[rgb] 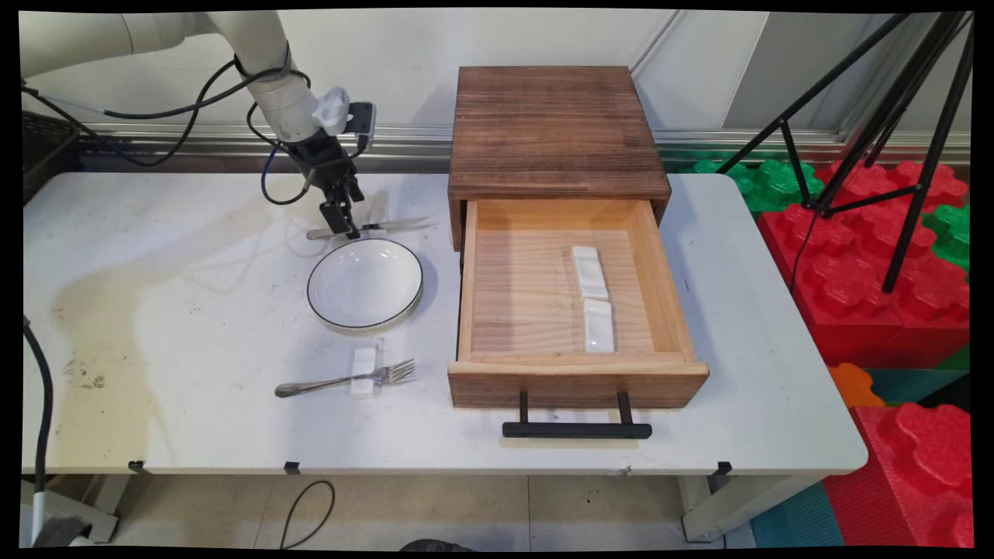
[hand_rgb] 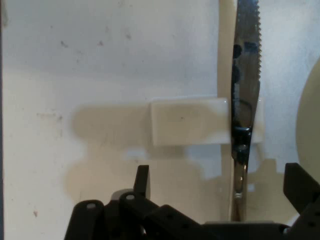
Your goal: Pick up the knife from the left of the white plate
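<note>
A: Gripper (rgb: 342, 220) sits in the upper left of the main view, low over the table (rgb: 194, 310), fingers spread apart with nothing between them. In the hand view one fingertip (hand_rgb: 142, 179) shows at lower centre and the other at the lower right edge.

B: What's under it?

A: Knife (rgb: 371, 227), lying just above the plate (rgb: 365, 282) in the frame. Its long axis runs left to right, handle toward the left by the gripper, blade tip pointing right toward the open drawer (rgb: 575, 295). It rests across a small white rest (hand_rgb: 187, 121); the hand view shows the serrated edge (hand_rgb: 256, 30).

B: How would it handle?

A: My guess: stiff, light, slick metal, thin and nearly flat on the table. Handle looks the better place to hold it, since the rest lifts it slightly there.

B: Anything else around?

A: Fork (rgb: 345, 380) on another rest at lower centre; two more rests (rgb: 594, 299) inside the drawer.
</note>
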`<state>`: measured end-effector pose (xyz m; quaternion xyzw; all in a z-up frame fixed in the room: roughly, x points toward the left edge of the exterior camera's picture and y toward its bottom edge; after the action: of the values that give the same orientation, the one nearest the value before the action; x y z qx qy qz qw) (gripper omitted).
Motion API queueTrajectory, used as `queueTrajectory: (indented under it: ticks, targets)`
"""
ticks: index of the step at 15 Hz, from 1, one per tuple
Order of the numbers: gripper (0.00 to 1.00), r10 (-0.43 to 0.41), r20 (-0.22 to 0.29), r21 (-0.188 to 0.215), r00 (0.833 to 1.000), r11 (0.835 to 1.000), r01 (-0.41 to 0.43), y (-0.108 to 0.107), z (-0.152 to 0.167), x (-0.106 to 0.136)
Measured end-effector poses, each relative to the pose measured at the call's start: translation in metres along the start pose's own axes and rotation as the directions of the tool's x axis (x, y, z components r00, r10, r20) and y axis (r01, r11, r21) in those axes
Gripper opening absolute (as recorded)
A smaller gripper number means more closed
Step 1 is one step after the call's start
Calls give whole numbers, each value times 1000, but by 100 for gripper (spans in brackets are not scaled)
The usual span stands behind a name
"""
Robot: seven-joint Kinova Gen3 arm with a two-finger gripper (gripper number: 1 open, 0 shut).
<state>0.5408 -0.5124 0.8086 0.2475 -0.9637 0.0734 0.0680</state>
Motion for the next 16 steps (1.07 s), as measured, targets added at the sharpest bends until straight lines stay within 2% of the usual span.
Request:
queueTrajectory:
  ticks: [10,11,16]
  targets:
    - [100,1,1,-16,1000,1000,-1,-6,8,1]
    - [0,2,1,-18,1000,1000,-2,-6,8,1]
    - [0,9,-3,-24,1000,1000,-9,-4,6,0]
